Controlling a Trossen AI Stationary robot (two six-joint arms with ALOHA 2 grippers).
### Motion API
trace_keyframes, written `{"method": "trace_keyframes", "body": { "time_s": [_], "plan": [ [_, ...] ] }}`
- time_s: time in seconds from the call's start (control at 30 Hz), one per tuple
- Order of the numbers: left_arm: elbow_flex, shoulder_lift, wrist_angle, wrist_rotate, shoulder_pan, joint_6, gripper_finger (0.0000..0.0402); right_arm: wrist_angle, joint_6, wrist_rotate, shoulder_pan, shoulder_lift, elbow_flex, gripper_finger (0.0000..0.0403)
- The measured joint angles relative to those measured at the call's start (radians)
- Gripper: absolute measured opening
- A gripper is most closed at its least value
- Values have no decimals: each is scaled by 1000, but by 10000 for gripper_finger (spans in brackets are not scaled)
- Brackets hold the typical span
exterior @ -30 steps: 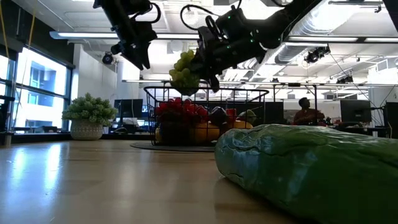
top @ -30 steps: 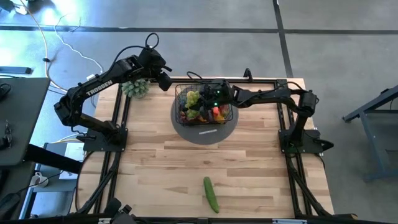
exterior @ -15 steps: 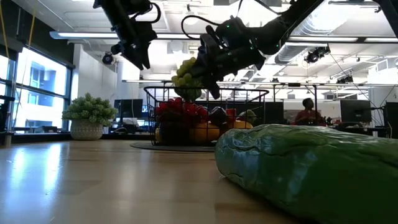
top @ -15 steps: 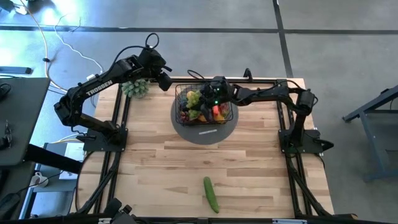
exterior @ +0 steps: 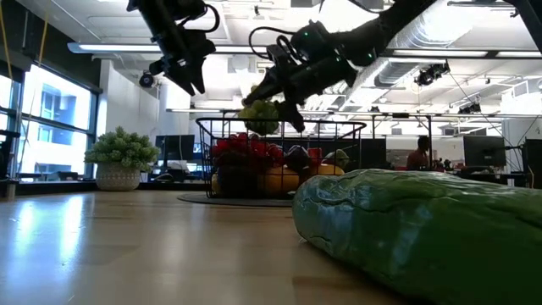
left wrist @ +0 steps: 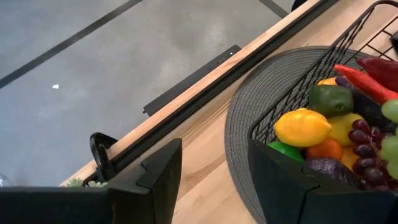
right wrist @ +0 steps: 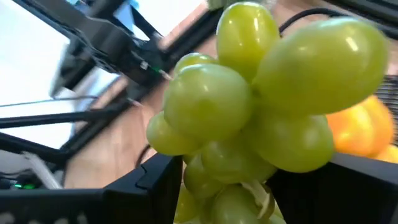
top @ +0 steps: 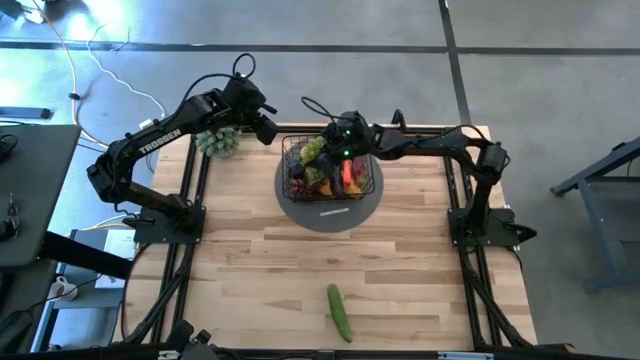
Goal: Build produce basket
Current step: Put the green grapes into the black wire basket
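Green grapes, a light, knobbly, probably hollow plastic bunch, look easiest to take around the bunch's middle. They sit between the fingers of the right pincer, which hovers over the far-left part of the basket on the worktop; its fingers look parted around them. The left pincer waits spread, left of the basket.

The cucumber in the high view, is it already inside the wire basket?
No, the cucumber lies alone on the wooden table near its front edge, far from the basket standing on the grey round mat.
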Motion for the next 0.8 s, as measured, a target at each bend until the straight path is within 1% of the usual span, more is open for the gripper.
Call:
{"method": "trace_keyframes", "body": {
  "time_s": [0.1, 0.17, 0.27, 0.37, 0.57, 0.8],
  "plan": [
    [0, 0, 0, 0, 0, -2, 173, -168, -59, 48, 2, 0, 86, 191],
    [0, 0, 0, 0, 0, -2, 173, -257, -79, 52, 3, 0, 128, 191],
    [0, 0, 0, 0, 0, -2, 173, -321, -83, 82, 5, 0, 158, 190],
    [0, 0, 0, 0, 0, -2, 173, -340, -91, 112, 11, 0, 160, 191],
    [0, 0, 0, 0, 0, -2, 173, -346, -115, 92, 29, 0, 160, 191],
    [0, 0, 0, 0, 0, 11, 173, -343, -130, 99, 26, 0, 160, 191]
  ]
}}
